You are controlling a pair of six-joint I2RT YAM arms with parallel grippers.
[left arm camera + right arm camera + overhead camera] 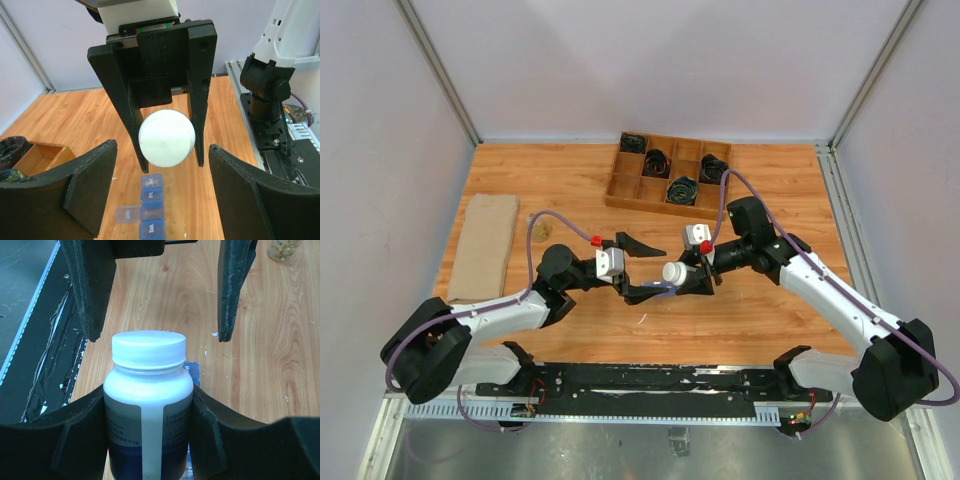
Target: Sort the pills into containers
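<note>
My right gripper [170, 161] pinches a smooth white-capped bottle [166, 138], the translucent-blue pill organizer [151, 212] at bottom centre beneath it; left gripper [640, 267] spread.

The left gripper [645, 268] and the right gripper [678, 274] are showing black angular fingers [202, 90], with white arm shells [830, 290] and purple cables [532, 250] behind them.

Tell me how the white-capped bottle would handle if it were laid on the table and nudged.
The bottle is round and smooth-sided, so lying down it would probably roll. Its glossy plastic looks slippery, though the right gripper clamps it on both sides. It seems rigid; its weight is unclear, the contents being hidden.
</note>
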